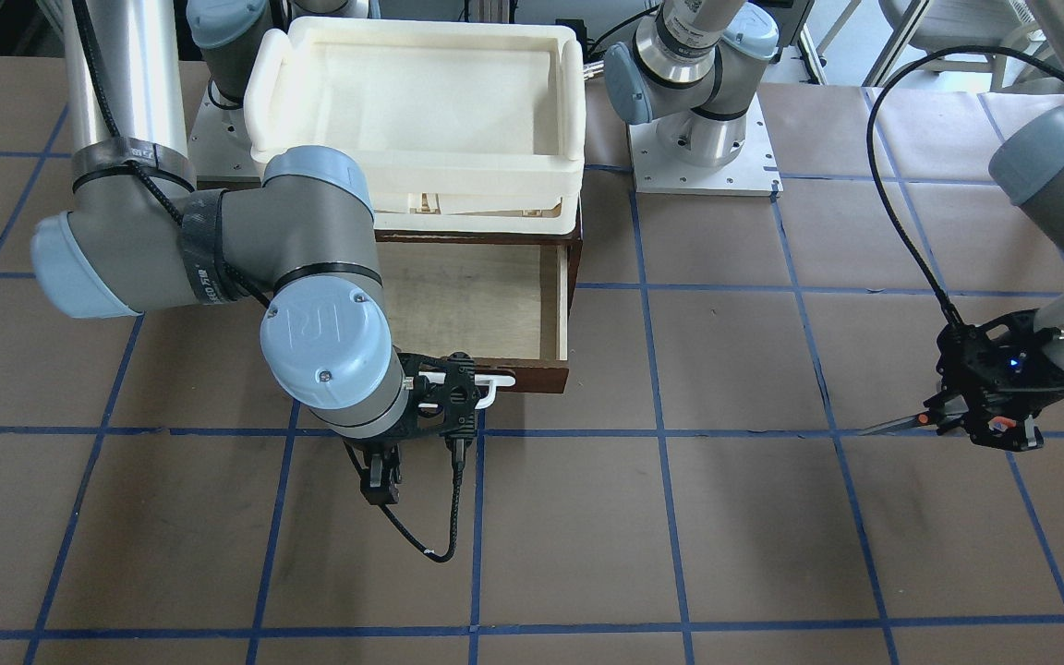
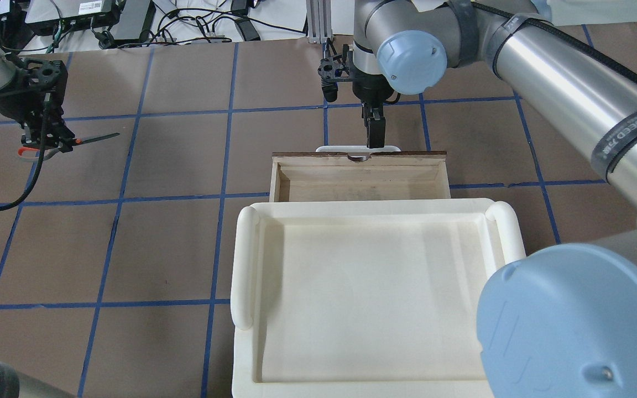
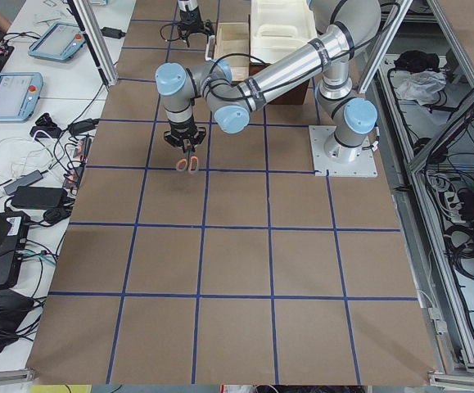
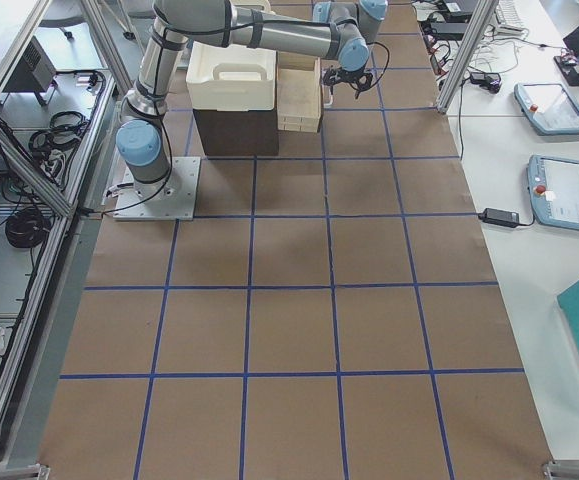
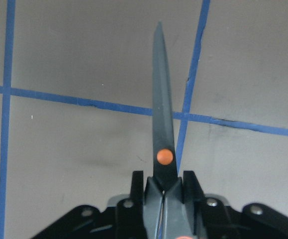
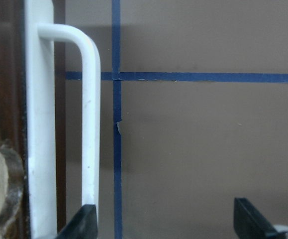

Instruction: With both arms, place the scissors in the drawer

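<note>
My left gripper [image 2: 47,142] is shut on the scissors [image 2: 94,137] at their dark grey, orange-lined handles and holds them above the table far to the drawer's left. The slim blades are closed and point away from the gripper in the left wrist view [image 5: 162,124]. In the front view the scissors [image 1: 901,425] are at the far right. The dark brown drawer [image 2: 296,182] stands pulled out, and its pale plywood inside is bare. My right gripper [image 2: 374,132] is open just outside the white bar handle [image 2: 340,148]. In the right wrist view the handle [image 6: 89,124] is beside one fingertip [image 6: 84,221].
A cream-white plastic tray [image 2: 244,260] sits on top of the cabinet above the drawer. The table is brown paper with a blue tape grid. The right arm's wrist [image 1: 310,240] hangs over the drawer's side in the front view. Tablets and cables lie beyond the table's far edge.
</note>
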Available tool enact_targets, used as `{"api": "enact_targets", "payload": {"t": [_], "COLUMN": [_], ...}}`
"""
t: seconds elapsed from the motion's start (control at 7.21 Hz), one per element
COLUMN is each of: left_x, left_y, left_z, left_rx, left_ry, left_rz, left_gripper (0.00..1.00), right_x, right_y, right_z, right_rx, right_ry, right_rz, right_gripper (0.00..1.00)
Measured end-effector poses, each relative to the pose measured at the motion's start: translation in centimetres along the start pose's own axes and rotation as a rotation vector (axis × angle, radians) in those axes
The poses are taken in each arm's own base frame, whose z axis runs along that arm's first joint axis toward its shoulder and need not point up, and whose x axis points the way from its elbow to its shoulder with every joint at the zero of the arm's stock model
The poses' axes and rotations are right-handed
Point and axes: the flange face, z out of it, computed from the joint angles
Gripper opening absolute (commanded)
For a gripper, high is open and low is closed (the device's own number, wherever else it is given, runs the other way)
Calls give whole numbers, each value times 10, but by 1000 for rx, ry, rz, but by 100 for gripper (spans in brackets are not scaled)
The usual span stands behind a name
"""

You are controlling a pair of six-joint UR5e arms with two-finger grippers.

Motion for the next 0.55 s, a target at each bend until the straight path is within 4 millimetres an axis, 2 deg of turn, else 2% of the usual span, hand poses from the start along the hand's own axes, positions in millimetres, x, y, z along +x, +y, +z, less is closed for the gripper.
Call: {"api": "enact_targets", "payload": {"t": [0.14,0.55], "left_x": [9,30], "left_y": [-15,-92], "left_z": [-14,-54], "left_rx": [2,-11], "left_ry": [6,-2], "left_rz": [-32,-87], "left_gripper": [0,0], "right_x": [-1,-1], "right_y": [0,0], "right_z": [2,5], "right_rx": [-3,0], "right_ry": [-13,-24], "right_rz": [-11,-17], "right_gripper": [100,100]}}
